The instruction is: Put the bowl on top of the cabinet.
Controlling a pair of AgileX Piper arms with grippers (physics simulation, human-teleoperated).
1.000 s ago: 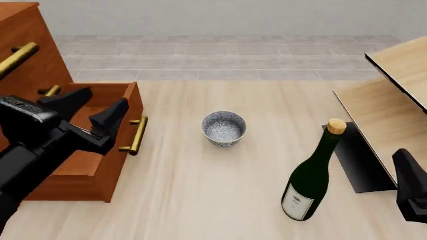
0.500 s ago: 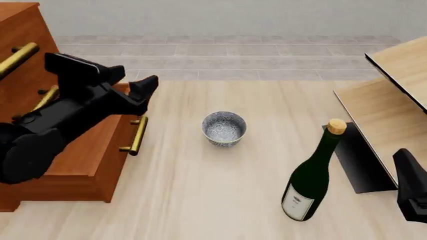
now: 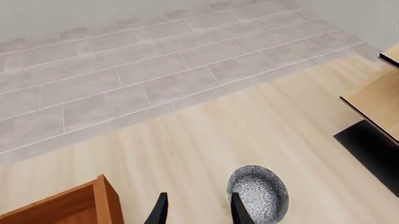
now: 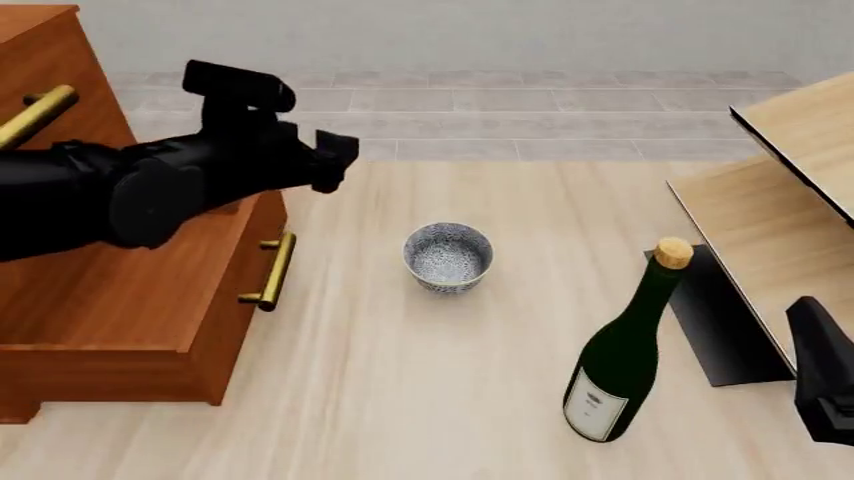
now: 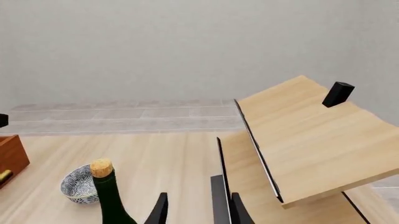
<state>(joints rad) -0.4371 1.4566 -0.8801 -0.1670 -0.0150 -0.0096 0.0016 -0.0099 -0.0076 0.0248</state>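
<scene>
A pale wood-grain worktop (image 4: 441,380) runs back to grey floor tiles (image 3: 124,74) and a plain wall. The bowl (image 4: 449,256) stands on the worktop just beyond the left fingers (image 3: 240,212) — parted, holding nothing — and apart from the cabinet (image 4: 94,290), which is cut off at the frame edge. The right fingers (image 5: 238,210) show only their parted, empty tips, with the bottle (image 4: 623,352) nearby.

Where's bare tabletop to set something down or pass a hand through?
Free: the stretch between the bowl and the cabinet, and the near tabletop between cabinet and bottle. Crowded: the narrow gap between the bottle and the pale shelf unit.
</scene>
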